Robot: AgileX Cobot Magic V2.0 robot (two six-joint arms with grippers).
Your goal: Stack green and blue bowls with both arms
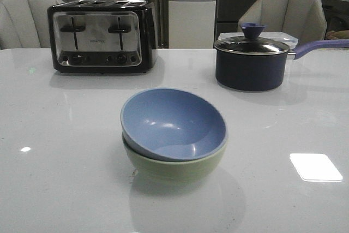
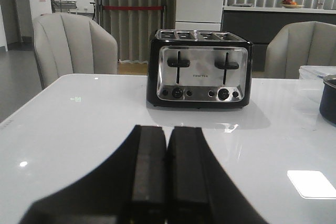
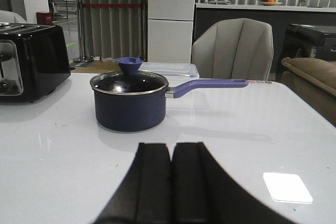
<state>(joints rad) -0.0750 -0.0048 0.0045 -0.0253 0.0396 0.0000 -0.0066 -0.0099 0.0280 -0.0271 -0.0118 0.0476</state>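
The dusty blue bowl (image 1: 173,124) sits tilted inside the pale green bowl (image 1: 174,167) at the middle of the white table, near the front. Neither arm shows in the front view. My left gripper (image 2: 168,129) is shut and empty, low over the table and facing the toaster; no bowl shows in the left wrist view. My right gripper (image 3: 171,145) is shut and empty, low over the table and facing the saucepan; no bowl shows in the right wrist view.
A black-and-chrome toaster (image 1: 101,36) stands at the back left, also in the left wrist view (image 2: 199,69). A navy lidded saucepan (image 1: 252,61) with a long handle stands at the back right, also in the right wrist view (image 3: 131,100). Chairs stand beyond the table.
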